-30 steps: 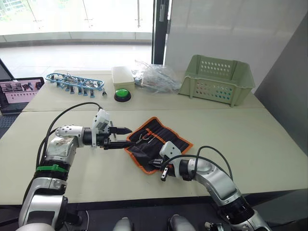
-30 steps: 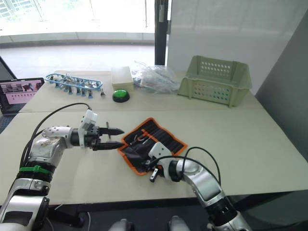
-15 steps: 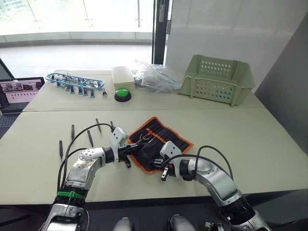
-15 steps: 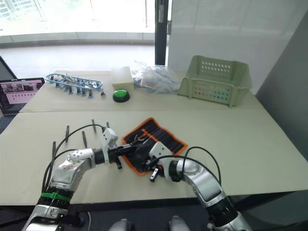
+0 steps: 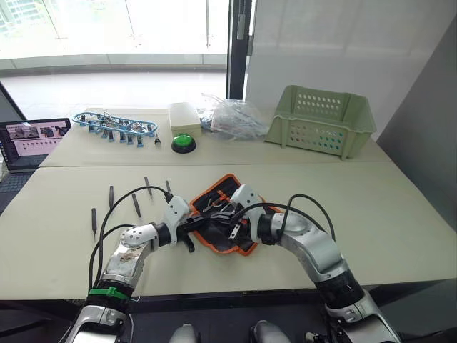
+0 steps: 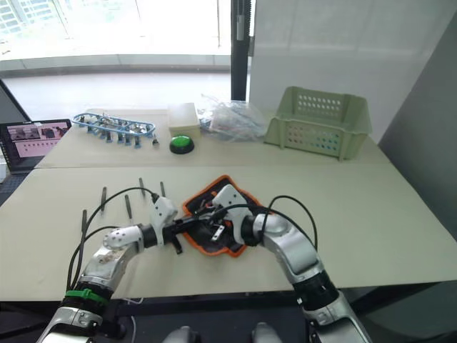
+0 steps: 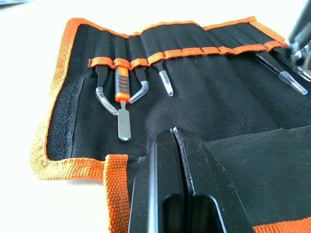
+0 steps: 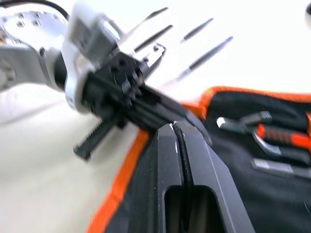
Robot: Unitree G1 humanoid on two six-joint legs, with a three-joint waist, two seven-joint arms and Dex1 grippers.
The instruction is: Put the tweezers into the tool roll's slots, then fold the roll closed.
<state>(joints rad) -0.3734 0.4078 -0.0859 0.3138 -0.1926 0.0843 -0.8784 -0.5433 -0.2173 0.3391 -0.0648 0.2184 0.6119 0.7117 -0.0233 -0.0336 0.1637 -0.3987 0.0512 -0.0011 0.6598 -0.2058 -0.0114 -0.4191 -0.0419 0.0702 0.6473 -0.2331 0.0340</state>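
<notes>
Arms converge, end effectors pinching tool roll (image 5: 227,214).

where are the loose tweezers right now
In the head views, the tweezers lie loose on the table on the robot's left, spread out just beyond the left gripper and left of the tool roll, others already in its slots.

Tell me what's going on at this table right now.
Both of the robot's arms are at the tool roll on the table, folding it. The left claw is shut on a flap of its black fabric, and the right claw is shut at its orange edge. Five black tweezers lie loose on the table beside it.
</notes>
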